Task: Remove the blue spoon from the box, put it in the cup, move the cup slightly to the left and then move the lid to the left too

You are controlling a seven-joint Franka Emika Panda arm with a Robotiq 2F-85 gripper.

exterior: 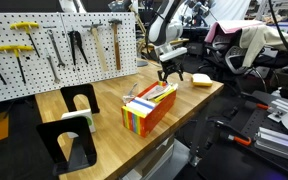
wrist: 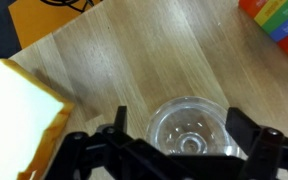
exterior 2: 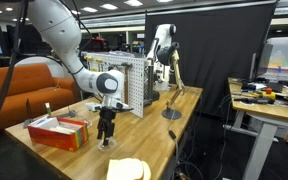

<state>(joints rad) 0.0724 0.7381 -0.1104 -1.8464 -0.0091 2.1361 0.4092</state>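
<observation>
The rainbow-striped box (exterior: 149,108) lies on the wooden table and shows in both exterior views (exterior 2: 59,132), with a corner in the wrist view (wrist: 279,22). A pale handle sticks out of it (exterior: 141,93); I cannot tell if it is the blue spoon. A clear glass cup (wrist: 189,128) stands upright beside the box. My gripper (wrist: 179,122) is open, just above the cup, with a finger on either side of it. It also shows in both exterior views (exterior: 168,76) (exterior 2: 106,135). A pale yellow flat lid (wrist: 19,115) lies beside the cup (exterior: 201,80) (exterior 2: 129,170).
A pegboard with tools (exterior: 59,45) stands along the table's back edge. Black metal bookends (exterior: 74,140) stand at one end of the table. A microphone-like stand (exterior 2: 172,110) is at the far end. The table edge runs close to the lid.
</observation>
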